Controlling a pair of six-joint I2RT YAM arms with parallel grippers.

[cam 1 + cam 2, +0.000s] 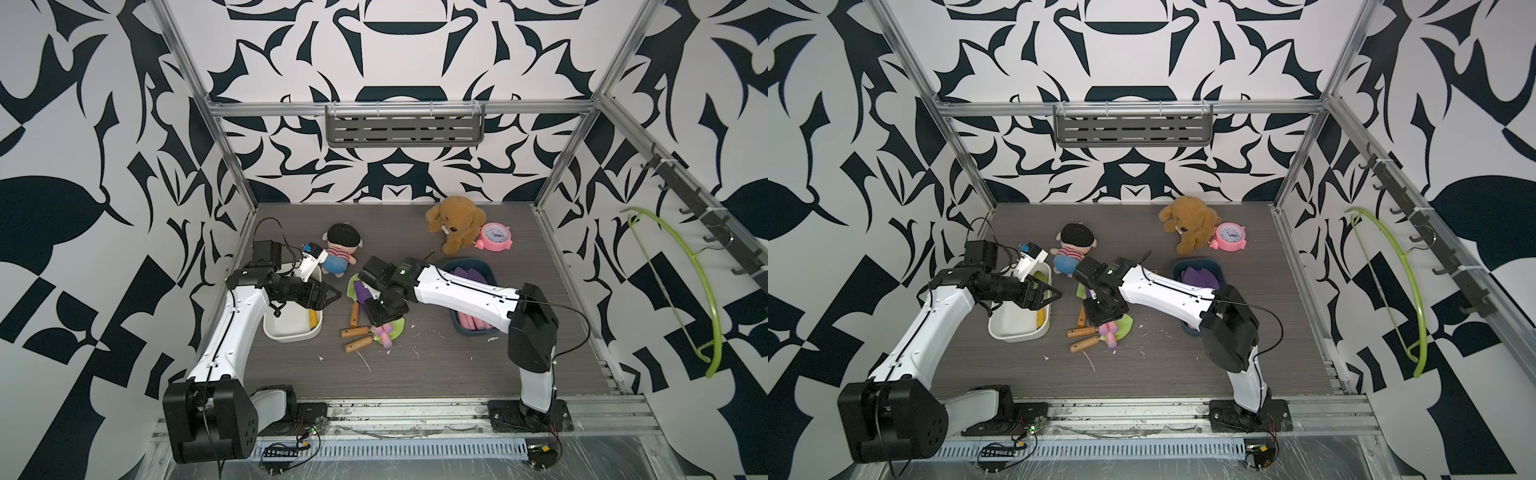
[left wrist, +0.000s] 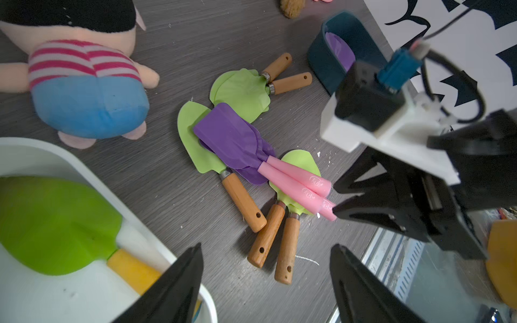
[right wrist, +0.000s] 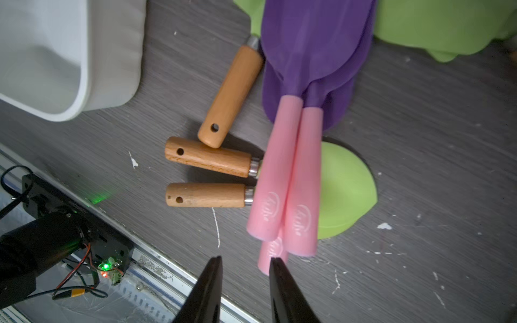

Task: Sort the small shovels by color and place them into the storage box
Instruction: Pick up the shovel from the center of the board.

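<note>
Right wrist view: pink handles [image 3: 279, 167] bear embossed script (illegible).

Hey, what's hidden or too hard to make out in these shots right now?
- Blue bin: in both top views the right arm crosses it, so its contents cannot be counted.
- White bin: the left arm covers part in both top views; the left wrist view's edge cuts it off.
- Lowest purple shovel: right wrist view, mostly under two others.
- Pink clock: hands too small in both top views.
</note>
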